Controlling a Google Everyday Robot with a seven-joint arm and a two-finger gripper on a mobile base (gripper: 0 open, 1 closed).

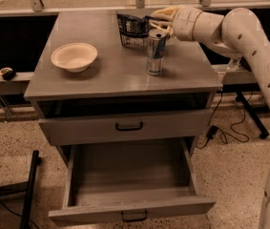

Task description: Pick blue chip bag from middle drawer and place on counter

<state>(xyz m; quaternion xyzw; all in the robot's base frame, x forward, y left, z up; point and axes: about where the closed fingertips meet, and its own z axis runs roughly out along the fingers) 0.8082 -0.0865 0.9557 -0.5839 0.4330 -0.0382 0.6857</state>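
The blue chip bag [132,30] is dark blue foil with white lettering. It hangs upright over the far part of the counter [115,70], its lower edge close to the surface. My gripper [157,22] is opening at the bag's right edge, just behind and above the silver-and-blue drink can [155,51]. The arm reaches in from the right. The middle drawer [129,180] is pulled wide open below, and nothing shows inside it.
A cream bowl [74,56] sits on the counter's left side. The drawer above [129,126] is slightly ajar. A black frame [27,194] stands at the lower left, cables [230,132] lie on the floor at the right. A rail runs behind the cabinet.
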